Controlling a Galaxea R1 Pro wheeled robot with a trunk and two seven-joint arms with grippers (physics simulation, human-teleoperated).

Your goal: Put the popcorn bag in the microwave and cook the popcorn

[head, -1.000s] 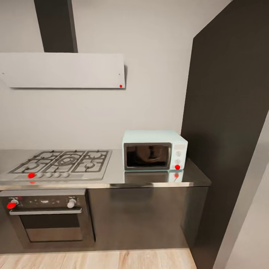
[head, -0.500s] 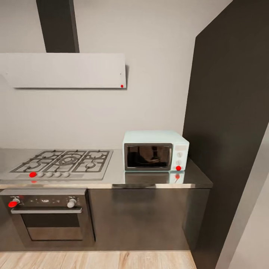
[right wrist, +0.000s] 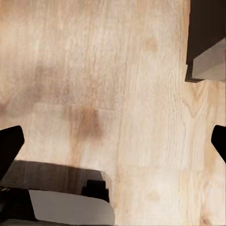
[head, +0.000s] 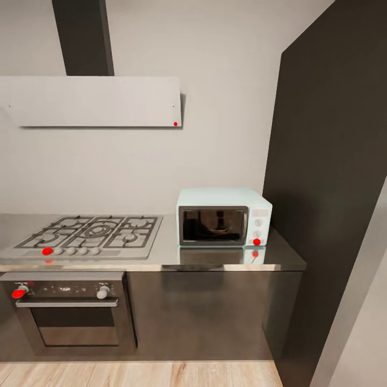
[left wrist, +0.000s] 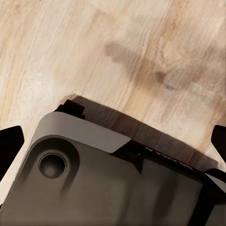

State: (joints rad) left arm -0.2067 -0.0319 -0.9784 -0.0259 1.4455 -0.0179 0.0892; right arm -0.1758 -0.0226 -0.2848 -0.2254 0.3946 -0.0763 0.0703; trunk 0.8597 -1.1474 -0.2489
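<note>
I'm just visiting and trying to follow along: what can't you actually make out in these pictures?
- Head view: the microwave has dark, reflective door glass, so what is inside cannot be told.
- Head view: the countertop runs off the left edge of the picture; what lies further along it is cut off.
- Head view: the markings on the oven panel are too small to read.
- Both wrist views: each end effector's fingertips sit at the picture's edges, mostly cut off.

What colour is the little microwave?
Pale blue-white, with a dark glass door; the microwave shows best in the head view.
</note>
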